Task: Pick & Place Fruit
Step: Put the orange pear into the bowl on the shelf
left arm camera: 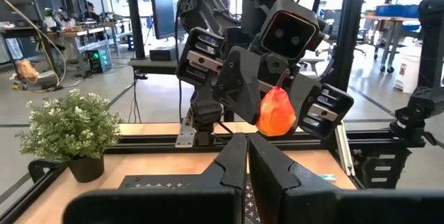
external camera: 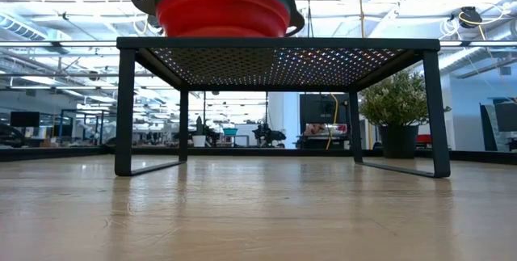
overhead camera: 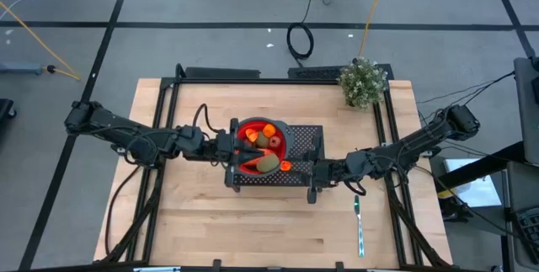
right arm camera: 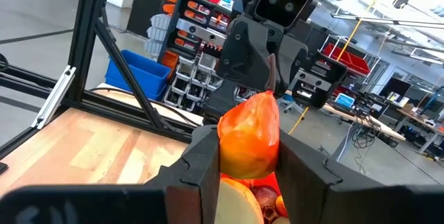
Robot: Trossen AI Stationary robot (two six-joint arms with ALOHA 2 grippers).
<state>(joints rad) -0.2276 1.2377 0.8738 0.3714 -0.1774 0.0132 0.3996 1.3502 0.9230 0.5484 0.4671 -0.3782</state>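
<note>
A red collapsible bowl (overhead camera: 244, 127) stands on a black perforated rack (overhead camera: 303, 137) and holds toy fruit: an orange piece (overhead camera: 268, 130) and brownish-green ovals (overhead camera: 268, 162). In the low view the bowl (external camera: 222, 10) sits on top of the rack (external camera: 275, 44). My right gripper (overhead camera: 296, 168) reaches in from the table's right and is shut on an orange-red pear-like fruit (overhead camera: 286, 165) at the bowl's right rim. My left gripper (overhead camera: 227, 146) is shut above the bowl; in the left wrist view its fingers (left arm camera: 236, 165) are closed together and hold nothing. My right gripper pinches the orange-red fruit by its two sides (right arm camera: 250, 141) between its two fingers (right arm camera: 201, 172), coming in about level from the table's right. The fruit is lifted clear above the bowl's other fruit, stem end up; the left wrist view shows it (left arm camera: 277, 109) held in the jaws.
A bushy potted plant (overhead camera: 364, 81) stands at the table's far right corner. A slim utensil with a light-blue handle (overhead camera: 359, 226) lies on the wood near the right front. Black frame rails (overhead camera: 168, 112) run along the table's left, right and far sides.
</note>
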